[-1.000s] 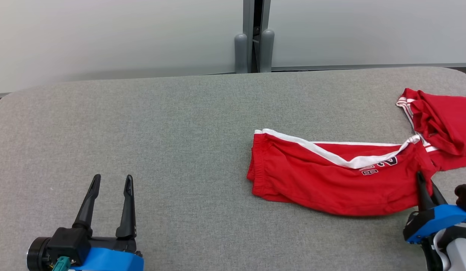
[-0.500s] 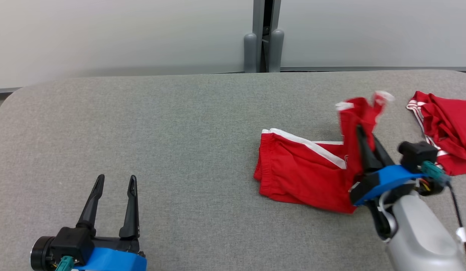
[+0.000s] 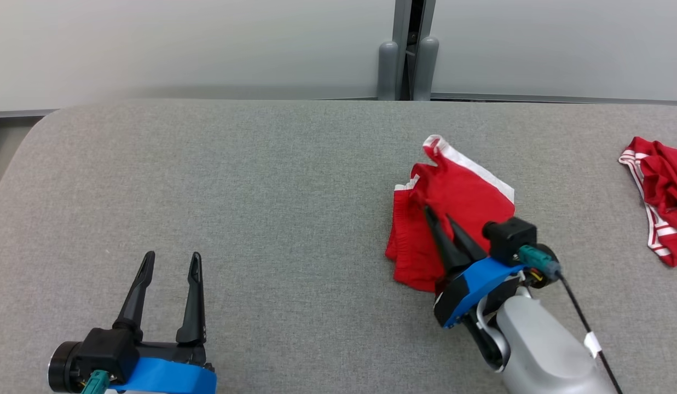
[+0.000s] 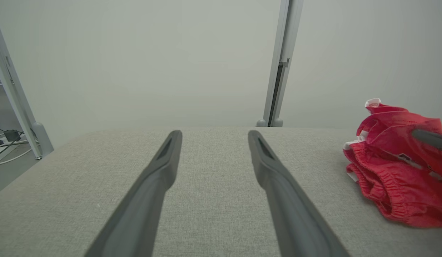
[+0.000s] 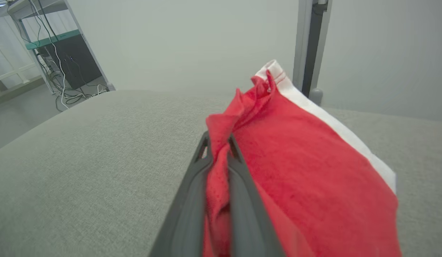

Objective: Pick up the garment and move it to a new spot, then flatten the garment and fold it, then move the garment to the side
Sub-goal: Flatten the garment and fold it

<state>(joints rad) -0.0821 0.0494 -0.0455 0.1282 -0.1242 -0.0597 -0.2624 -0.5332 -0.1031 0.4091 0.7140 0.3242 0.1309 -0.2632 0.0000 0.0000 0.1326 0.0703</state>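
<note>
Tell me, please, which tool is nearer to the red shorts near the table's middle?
Right. The right tool is shut on the red shorts, pinching a fold of them. The left tool sits open above the table, well off to the shorts' left.

You had the garment (image 3: 458, 191) bunched right of the table's (image 3: 261, 180) middle, with your right pincer (image 3: 438, 213) clamped on it from the front. A second garment (image 3: 658, 186) lay at the right edge, and your left pincer (image 3: 172, 255) sat near the front-left corner.

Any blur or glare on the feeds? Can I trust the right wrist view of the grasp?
Head view: even light, no glare, red shorts sharp. Right wrist view: right end effector and pinched cloth soft up close, but the grip reads. Left wrist view: left end effector blurred near the lens.
</note>
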